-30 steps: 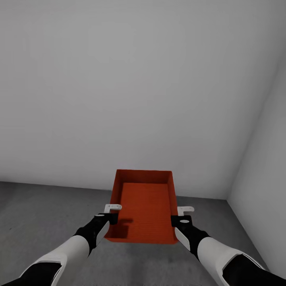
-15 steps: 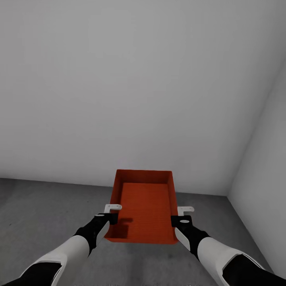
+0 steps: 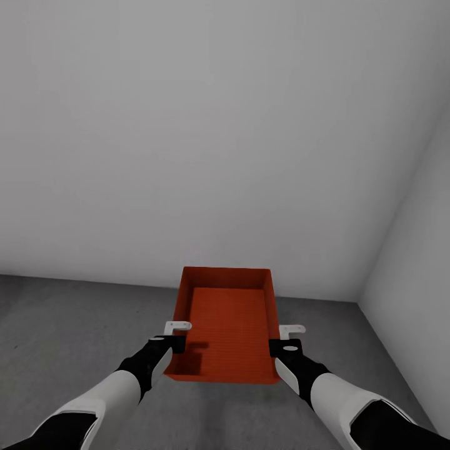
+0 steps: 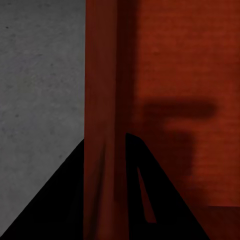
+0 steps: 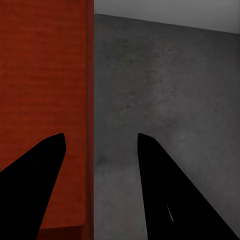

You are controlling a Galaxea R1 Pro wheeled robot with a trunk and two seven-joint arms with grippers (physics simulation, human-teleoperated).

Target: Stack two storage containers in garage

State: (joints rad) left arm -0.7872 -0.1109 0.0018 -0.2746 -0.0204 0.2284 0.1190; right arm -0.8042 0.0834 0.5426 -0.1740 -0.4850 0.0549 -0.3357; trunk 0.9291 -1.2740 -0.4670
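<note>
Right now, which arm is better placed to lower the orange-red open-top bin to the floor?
Probably left: the left gripper pinches the orange-red open-top bin's wall; the right gripper straddles the other wall, fingers apart.

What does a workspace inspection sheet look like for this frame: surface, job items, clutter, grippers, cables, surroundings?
Surface: dark grey mottled concrete floor, bare where visible.
Job's things: one orange-red open-top bin, empty, carried in front of the robot between both arms; whether it touches the floor cannot be told.
Clutter: nothing seen.
Grippers: left gripper shut on the bin's left wall, fingers straddling the thin wall in the left wrist view. Right gripper sits at the bin's right wall; its fingers stand apart either side of the wall, so the grip cannot be confirmed.
Cables: nothing seen.
Surroundings: plain grey-white wall ahead, meeting a side wall in a corner at right.
</note>
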